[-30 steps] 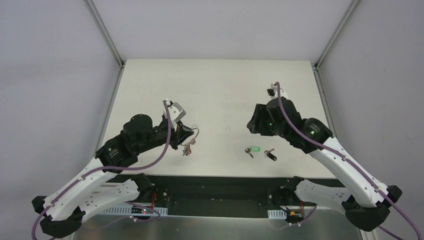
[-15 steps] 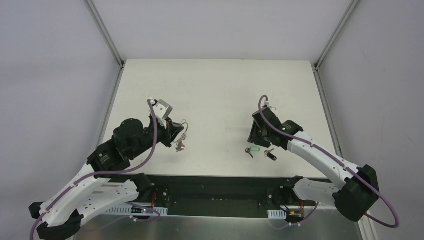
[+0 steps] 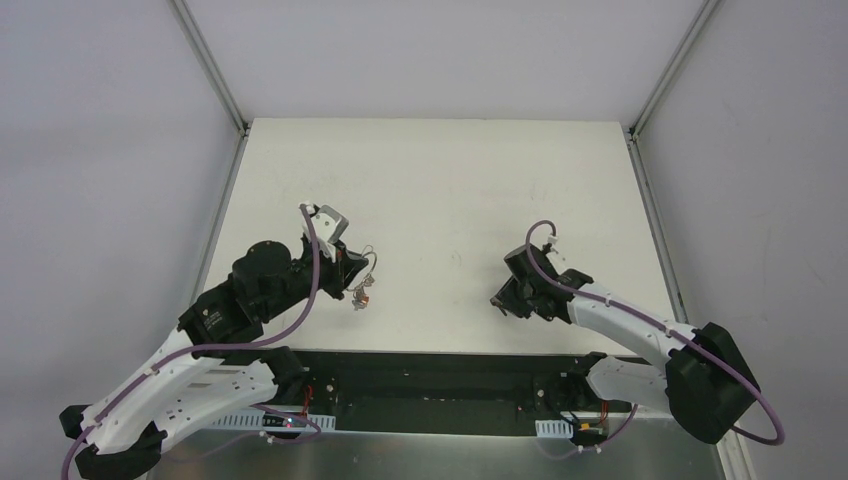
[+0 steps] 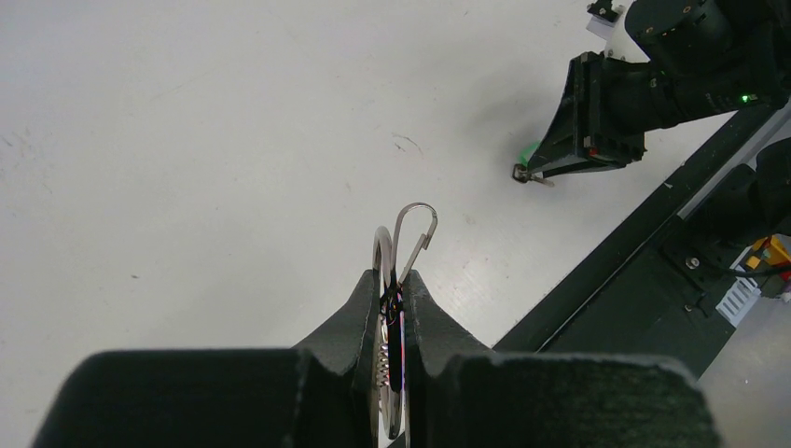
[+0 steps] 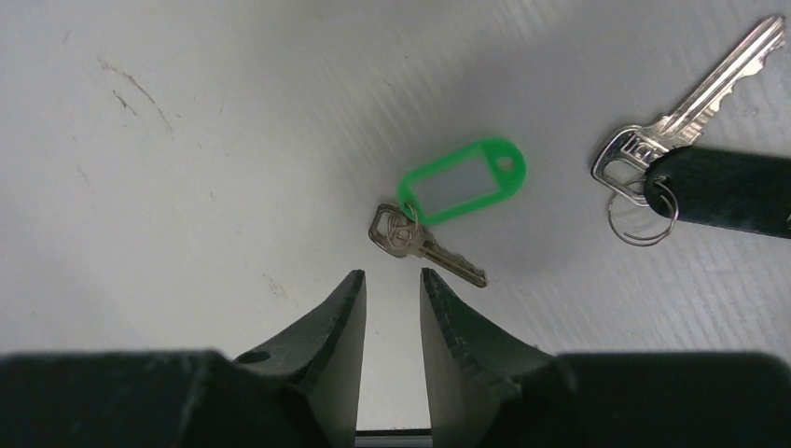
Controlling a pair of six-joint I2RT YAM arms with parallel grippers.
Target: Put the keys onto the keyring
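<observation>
My left claw (image 4: 395,282) is clamped tight on the keyring (image 4: 409,231). Its round loop and hooked wire clip stick out past my fingertips, and the rest is pinched between my two fingers. In the top view this claw sits left of the bench's (image 5: 177,131) centre. A small bunch (image 3: 360,293) hangs from the keyring there, too small for me to make out. My right claw (image 5: 392,301) is down near the front edge of the bench, right of centre. Its fingers stand a narrow gap apart, with bare bench showing between them and nothing in their grip. The green-tagged key (image 5: 459,181) lies flat on the bench just ahead of those fingertips and slightly right of the gap, touching neither finger. Its small metal key is nearest me and its tag angles away. The black-tagged key (image 5: 723,191) lies farther right in my wrist view, apart from the green one. It has a thin ring at its near end, and its silver blade points toward the upper corner.
</observation>
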